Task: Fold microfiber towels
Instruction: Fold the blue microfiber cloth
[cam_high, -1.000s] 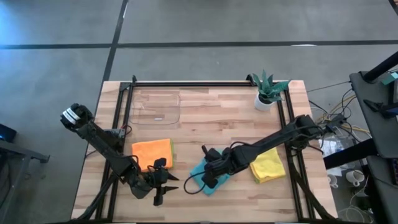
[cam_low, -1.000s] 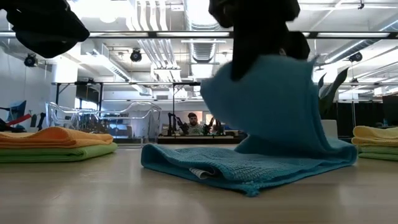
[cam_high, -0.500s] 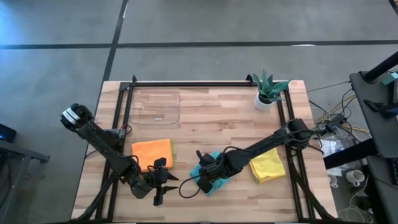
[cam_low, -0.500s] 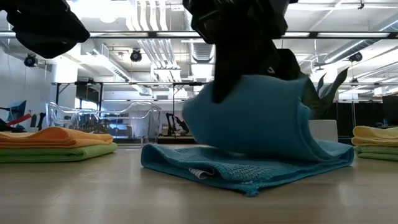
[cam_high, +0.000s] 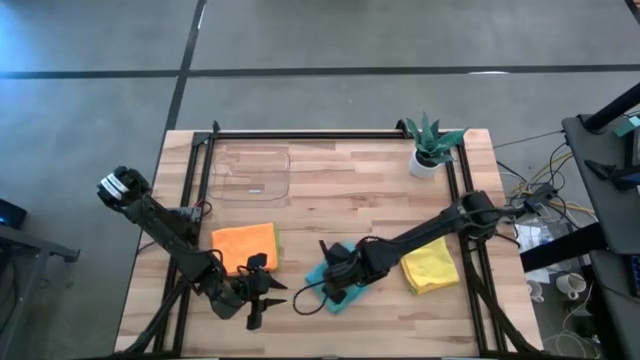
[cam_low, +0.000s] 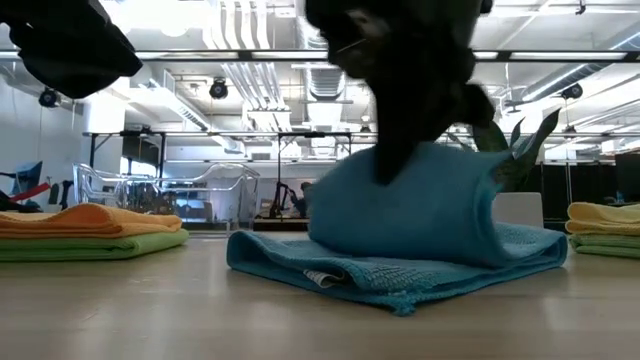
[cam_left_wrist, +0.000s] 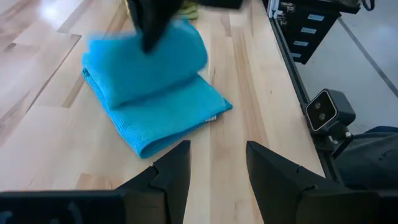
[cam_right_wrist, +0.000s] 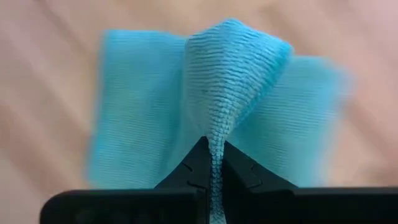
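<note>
A teal blue towel (cam_high: 338, 292) lies on the table near its front edge, one part raised and curled back over the rest (cam_low: 400, 215). My right gripper (cam_right_wrist: 215, 163) is shut on that raised part, just above the lying layers. To the towel's left, my left gripper (cam_left_wrist: 217, 168) hangs open over bare wood and touches nothing. A folded orange towel (cam_high: 245, 245) rests on a lime green one (cam_low: 100, 245) at the left. At the right, a yellow towel (cam_high: 430, 263) lies on another lime green one (cam_low: 605, 243). My right gripper pinches a bunched ridge of the teal towel (cam_right_wrist: 216, 140) between its two fingertips, coming steeply from above. How many layers it has, I cannot tell. The held part arches slack below the fingers (cam_low: 385, 165), and the towel's lower layers (cam_low: 380, 275) lie flat on the table.
A clear plastic tray (cam_high: 255, 172) sits at the far left of the table and a small potted plant (cam_high: 432, 145) at the far right corner. A black frame rail (cam_high: 460, 200) runs along the right side. Bare wood shows between the stacks and the tray.
My right gripper has sunk toward the table with the held part of the teal towel. That part stood tall a second ago and now bulges low over the lying layers, which have stayed where they were.
</note>
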